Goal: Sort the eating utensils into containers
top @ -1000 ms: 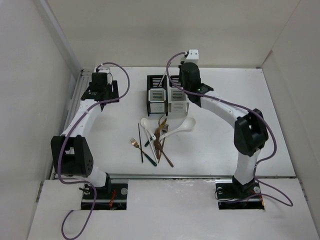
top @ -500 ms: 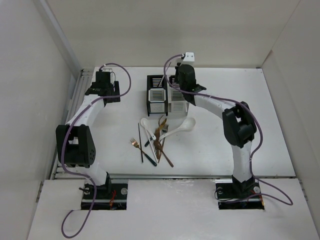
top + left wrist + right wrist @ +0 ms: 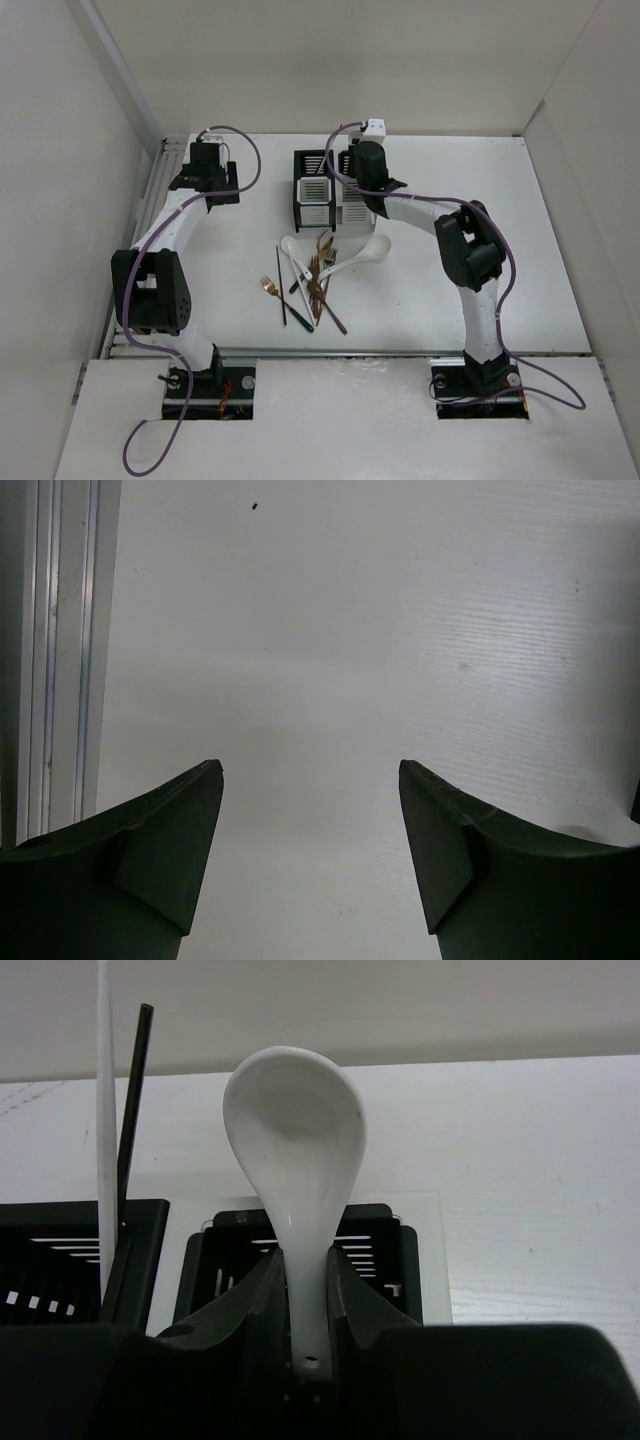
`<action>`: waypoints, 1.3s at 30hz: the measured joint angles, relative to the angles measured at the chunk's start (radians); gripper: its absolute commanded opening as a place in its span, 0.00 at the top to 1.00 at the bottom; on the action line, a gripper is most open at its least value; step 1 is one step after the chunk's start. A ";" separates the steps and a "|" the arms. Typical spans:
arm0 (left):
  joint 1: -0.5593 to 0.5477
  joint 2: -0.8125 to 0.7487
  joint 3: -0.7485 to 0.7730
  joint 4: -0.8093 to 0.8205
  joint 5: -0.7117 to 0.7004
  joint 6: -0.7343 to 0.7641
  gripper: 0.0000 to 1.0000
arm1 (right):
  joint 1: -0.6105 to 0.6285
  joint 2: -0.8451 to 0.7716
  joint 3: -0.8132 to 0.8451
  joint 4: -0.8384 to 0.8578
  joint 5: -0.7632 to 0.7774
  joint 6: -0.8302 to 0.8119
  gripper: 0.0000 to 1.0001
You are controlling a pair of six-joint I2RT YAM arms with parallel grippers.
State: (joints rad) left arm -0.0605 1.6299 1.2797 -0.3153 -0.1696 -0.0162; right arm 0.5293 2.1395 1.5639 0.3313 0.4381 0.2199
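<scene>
in the right claw (image 3: 306,1272), a spoon (image 3: 297,1140) (handle hidden).

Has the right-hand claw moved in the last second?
Yes. The right gripper, holding a white soup spoon, has drifted left and slightly lower in the top view, more squarely over the white caddy, which stayed put.

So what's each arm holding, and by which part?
On the right gripper, the jaws clamp a white soup spoon by its handle, bowl up. The left gripper holds nothing.
</scene>
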 measured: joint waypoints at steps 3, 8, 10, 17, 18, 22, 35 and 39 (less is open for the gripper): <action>0.002 0.000 0.000 0.000 0.001 0.000 0.32 | 0.002 0.000 -0.003 0.010 -0.002 0.006 0.89; 0.008 0.000 0.000 0.000 0.003 0.000 0.32 | 0.002 -0.001 -0.010 0.025 -0.002 0.012 0.66; 0.010 0.000 0.000 0.000 0.003 0.000 0.32 | 0.002 -0.004 -0.011 0.026 -0.007 0.018 0.57; 0.010 -0.002 0.000 0.000 0.008 0.000 0.32 | 0.007 -0.066 -0.054 0.016 -0.050 0.023 0.38; 0.010 -0.002 0.000 0.000 0.009 0.000 0.32 | 0.007 -0.081 -0.062 0.014 -0.054 0.023 0.36; 0.010 -0.010 0.000 0.000 0.012 0.000 0.32 | 0.008 -0.150 -0.078 0.011 -0.064 0.023 0.23; 0.010 -0.085 0.000 -0.003 0.032 -0.001 0.32 | 0.075 -0.710 -0.380 -0.200 -0.100 0.068 0.12; 0.010 -0.096 0.000 -0.003 0.046 -0.004 0.32 | 0.064 -0.837 -0.553 -0.301 -0.160 0.134 0.17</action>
State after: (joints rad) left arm -0.0502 1.5337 1.2797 -0.3183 -0.1238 -0.0200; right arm 0.5938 1.3025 1.0111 0.0299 0.2783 0.3534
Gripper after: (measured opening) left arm 0.681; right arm 0.843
